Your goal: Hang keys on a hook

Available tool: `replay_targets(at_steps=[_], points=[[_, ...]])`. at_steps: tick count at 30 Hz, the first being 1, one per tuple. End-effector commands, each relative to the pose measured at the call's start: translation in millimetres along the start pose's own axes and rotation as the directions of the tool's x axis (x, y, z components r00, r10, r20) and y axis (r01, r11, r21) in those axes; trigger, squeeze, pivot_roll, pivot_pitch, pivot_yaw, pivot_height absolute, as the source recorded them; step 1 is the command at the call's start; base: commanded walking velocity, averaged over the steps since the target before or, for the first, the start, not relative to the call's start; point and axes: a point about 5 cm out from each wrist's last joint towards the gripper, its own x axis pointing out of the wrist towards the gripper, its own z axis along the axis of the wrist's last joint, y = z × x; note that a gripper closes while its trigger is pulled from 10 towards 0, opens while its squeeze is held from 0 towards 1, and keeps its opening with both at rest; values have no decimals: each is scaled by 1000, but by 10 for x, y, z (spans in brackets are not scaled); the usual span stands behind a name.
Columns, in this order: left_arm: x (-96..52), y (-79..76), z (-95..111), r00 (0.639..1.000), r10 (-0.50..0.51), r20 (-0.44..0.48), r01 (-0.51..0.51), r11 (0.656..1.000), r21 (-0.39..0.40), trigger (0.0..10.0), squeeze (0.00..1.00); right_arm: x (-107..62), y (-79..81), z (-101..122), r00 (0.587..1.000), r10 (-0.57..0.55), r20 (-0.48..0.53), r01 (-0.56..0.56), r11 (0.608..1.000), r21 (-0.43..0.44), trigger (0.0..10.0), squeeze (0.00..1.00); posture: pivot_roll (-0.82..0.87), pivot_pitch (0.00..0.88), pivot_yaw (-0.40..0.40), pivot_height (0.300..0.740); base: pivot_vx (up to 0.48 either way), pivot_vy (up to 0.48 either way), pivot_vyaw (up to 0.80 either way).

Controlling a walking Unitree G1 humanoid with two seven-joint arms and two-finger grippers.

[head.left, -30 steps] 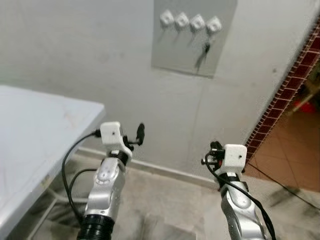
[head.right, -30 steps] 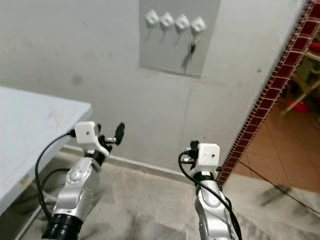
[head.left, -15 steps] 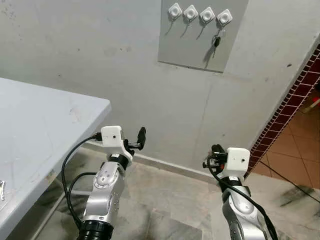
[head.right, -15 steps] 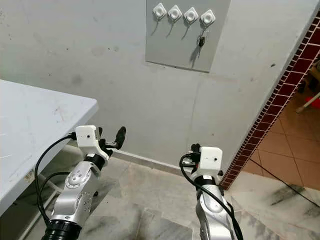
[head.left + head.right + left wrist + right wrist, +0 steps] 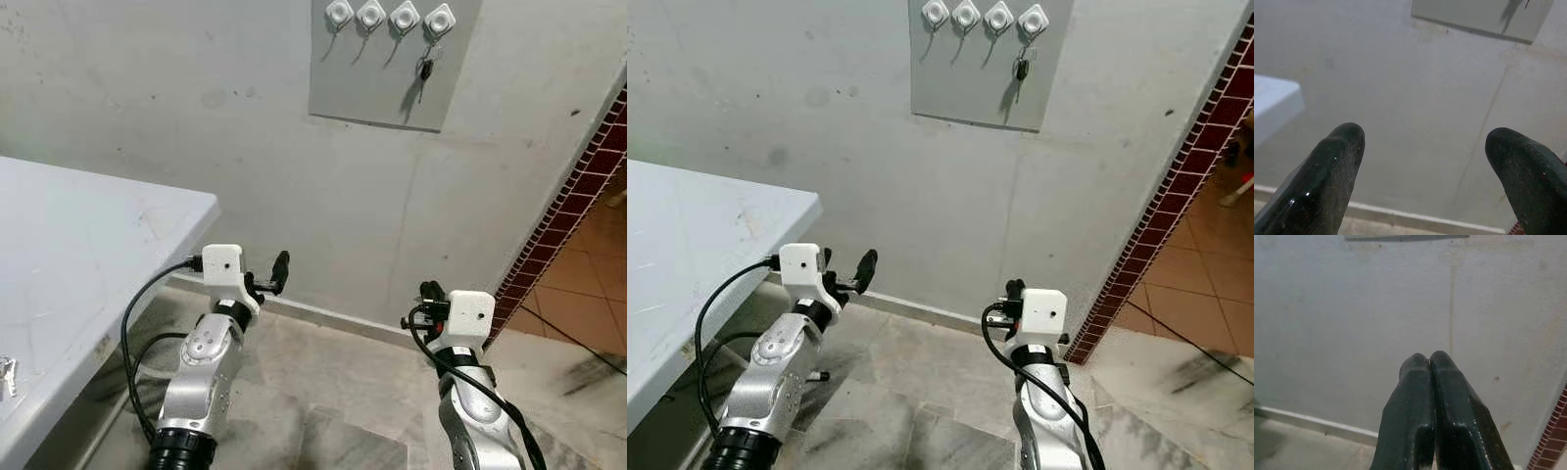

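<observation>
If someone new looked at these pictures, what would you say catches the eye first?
First, the grey panel high on the wall, with a row of four white hooks; a bunch of keys hangs from the rightmost. Below, both arms are raised toward the wall: the left gripper open, the right gripper shut on nothing. A white table stands at the left.

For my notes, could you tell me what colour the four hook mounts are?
White, on a grey wall panel; the four square hook mounts show best in the left eye view.
</observation>
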Motion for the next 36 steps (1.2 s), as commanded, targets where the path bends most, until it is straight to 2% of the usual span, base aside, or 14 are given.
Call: replay_targets(at_steps=[1,9,14,36], points=[[29,-15,55,1000,-19,6,19,999,25,10000,0,40,37,49,1000,13,25,-13,1000,0,10000,0,66,25,43,740,0,0,0],[98,-17,114,999,-33,19,34,999,-17,10000,0,118,62,101,998,45,47,-44,999,-22,10000,0,74,10,21,740,0,0,0],[110,19,125,1000,-11,25,11,999,-32,10000,0,146,57,123,997,60,52,-59,998,-32,10000,0,77,5,7,740,274,0,0],[94,10,98,999,-23,25,24,999,-37,10000,0,145,115,101,995,82,51,-81,996,-30,10000,0,78,0,4,740,476,0,0]])
